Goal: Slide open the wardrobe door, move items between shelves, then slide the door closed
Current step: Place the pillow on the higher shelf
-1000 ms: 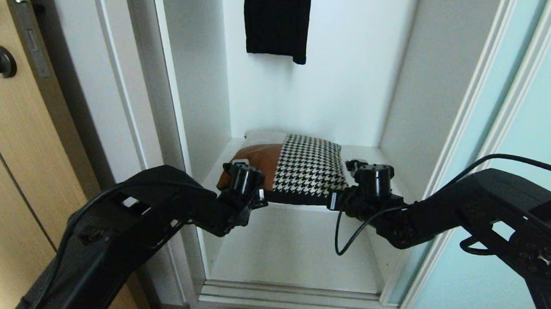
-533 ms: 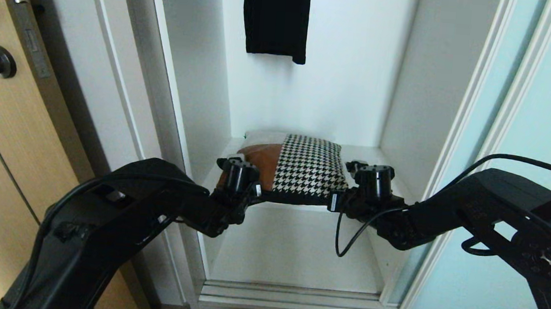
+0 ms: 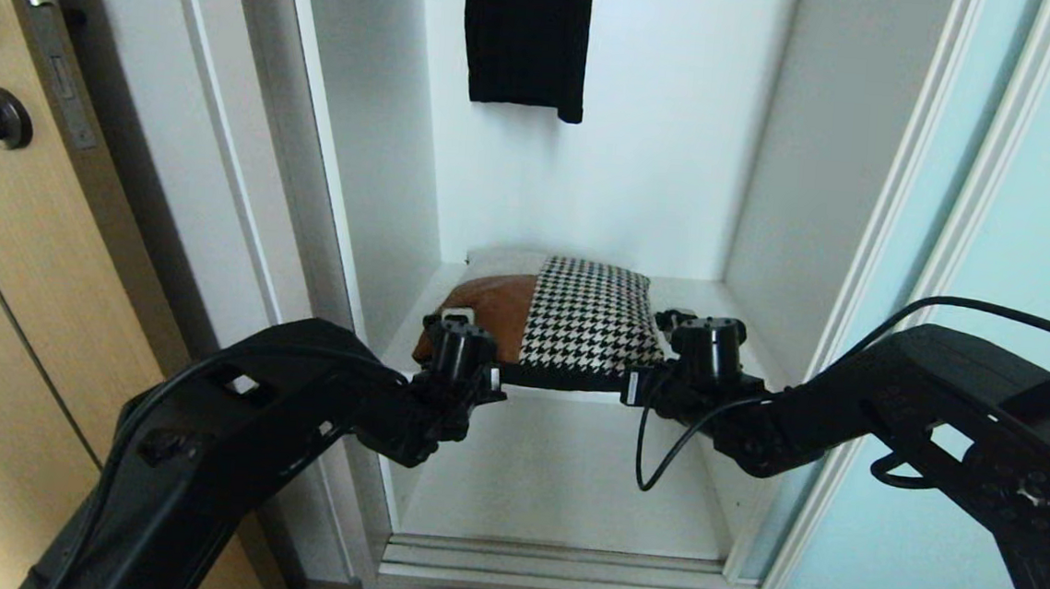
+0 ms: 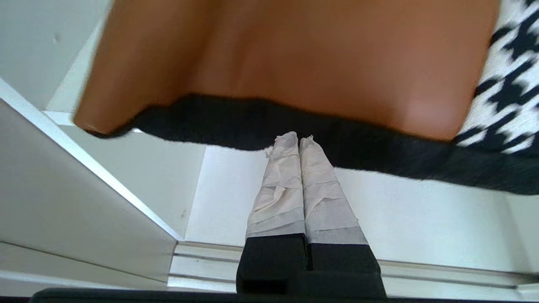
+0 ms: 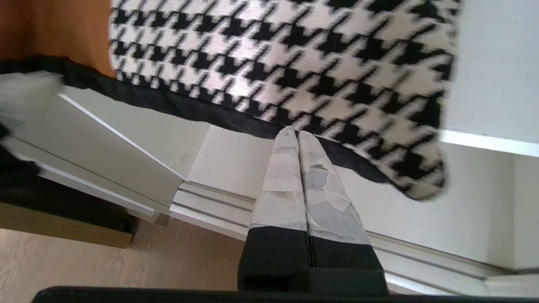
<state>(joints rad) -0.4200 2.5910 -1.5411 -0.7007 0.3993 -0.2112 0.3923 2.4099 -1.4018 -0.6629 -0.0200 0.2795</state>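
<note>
Your wardrobe stands open: the sliding wardrobe door (image 3: 1023, 302), frosted pale blue glass in a thin white frame, sits to the right of the opening.

Item one, the cushion (image 3: 560, 325): tan leather on the left part, black-and-white houndstooth on the right, black underside. It lies on the upper shelf (image 3: 719, 299), its front edge overhanging that board's front. Below it you have the lower shelf (image 3: 559, 472), a white board as wide as the interior.

Item two, your left gripper (image 4: 299, 141): taped fingers pressed together, nothing between them, tips at the black underside beneath the leather part of the cushion's front edge. Whether they touch it, you cannot tell. In the head view this arm reaches in from the lower left.

Item three, your right gripper (image 5: 293, 134): taped fingers likewise pressed together and empty, tips at the black edge under the houndstooth part, near the cushion's right corner. Contact cannot be told here either. This arm comes in from the lower right.

Also present: a black garment (image 3: 525, 36) hanging at the back wall above the cushion, and a tan wood-grain door (image 3: 17, 296) with dark round hardware at your far left.
</note>
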